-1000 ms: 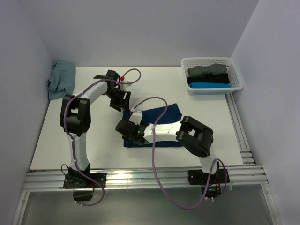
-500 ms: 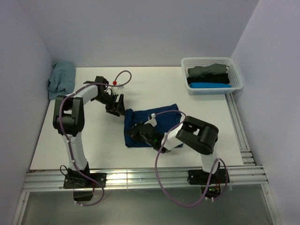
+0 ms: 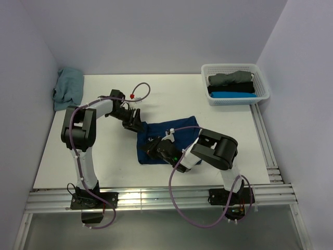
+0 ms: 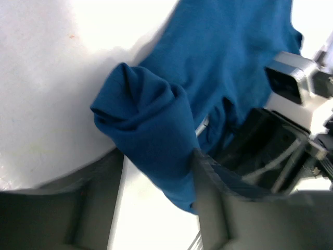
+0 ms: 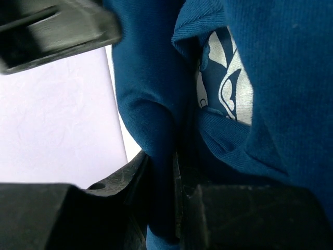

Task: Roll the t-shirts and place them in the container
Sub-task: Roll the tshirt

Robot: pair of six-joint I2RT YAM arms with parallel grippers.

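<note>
A dark navy t-shirt [image 3: 174, 130] lies crumpled mid-table. My left gripper [image 3: 134, 121] is at its back-left corner. In the left wrist view the left gripper [image 4: 158, 159] stands open, with a bunched fold of the navy t-shirt [image 4: 151, 125] between the fingers [image 4: 223, 208], brushing the right one. My right gripper [image 3: 154, 148] rests low on the shirt's left part. In the right wrist view the right gripper [image 5: 162, 174] is shut on a fold of the navy t-shirt [image 5: 151, 94], beside its white printed pattern [image 5: 229, 78].
A white basket [image 3: 263, 83] at the back right holds rolled grey [image 3: 230, 78], black [image 3: 231, 88] and bright blue [image 3: 234, 95] t-shirts. A dusty teal t-shirt [image 3: 67, 88] lies heaped at the back-left corner. Purple cables loop over both arms.
My left gripper came nearer, to the shirt's back-left corner. The right gripper stayed in place, holding its fold on the shirt's left side.
</note>
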